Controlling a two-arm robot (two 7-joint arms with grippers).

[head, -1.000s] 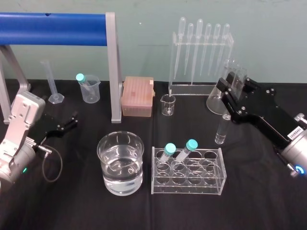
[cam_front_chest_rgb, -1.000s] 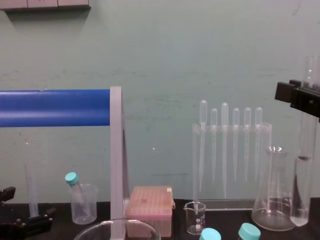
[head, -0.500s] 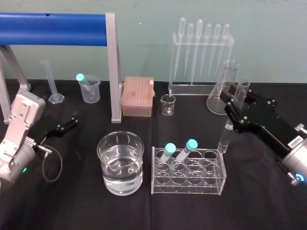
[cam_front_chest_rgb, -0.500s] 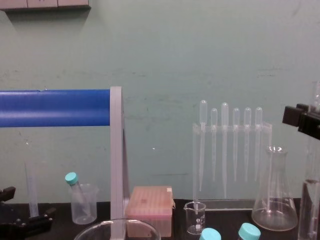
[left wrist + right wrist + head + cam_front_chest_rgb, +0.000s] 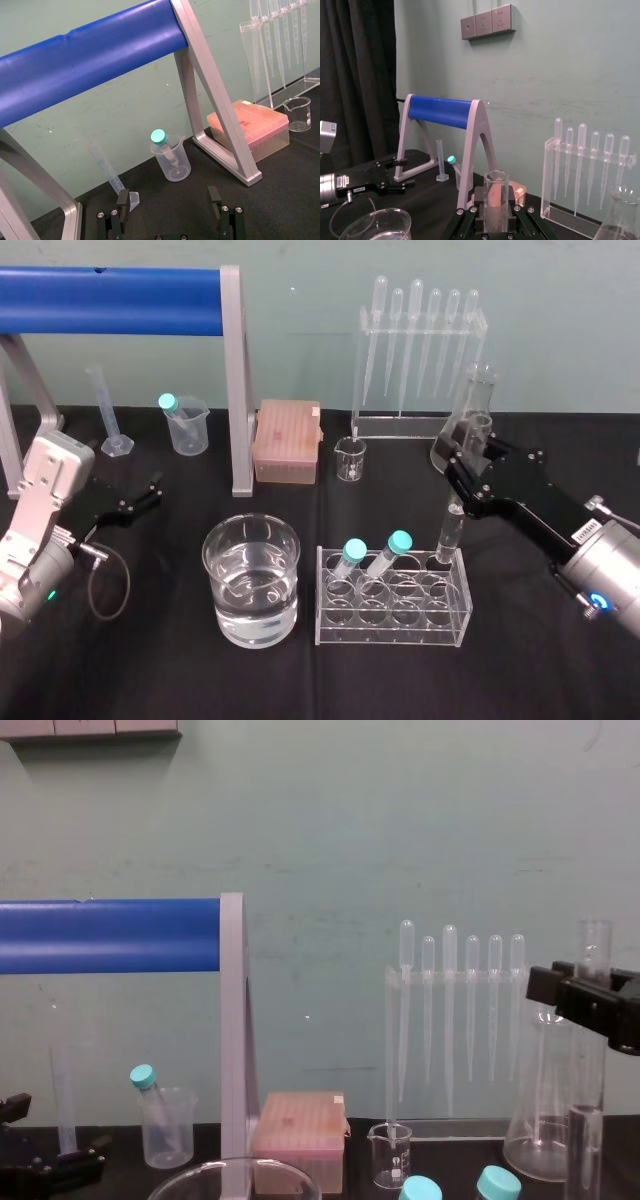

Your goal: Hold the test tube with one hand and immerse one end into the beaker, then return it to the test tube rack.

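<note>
My right gripper is shut on the test tube, a clear uncapped tube held upright near its rim. The tube's lower end stands at the back right hole of the clear test tube rack; how deep it sits I cannot tell. In the right wrist view the tube stands between the fingers. In the chest view the tube hangs below the gripper. The wide beaker, half full of water, stands left of the rack. My left gripper rests open at the far left.
Two teal-capped tubes lean in the rack's back row. Behind stand a pipette stand, a conical flask, a tiny beaker, a pink tip box, a blue bar frame, a graduated cylinder and a small plastic beaker.
My right gripper has carried the test tube left and downward, from beside the flask to the rack's back right corner. The left arm has not moved.
</note>
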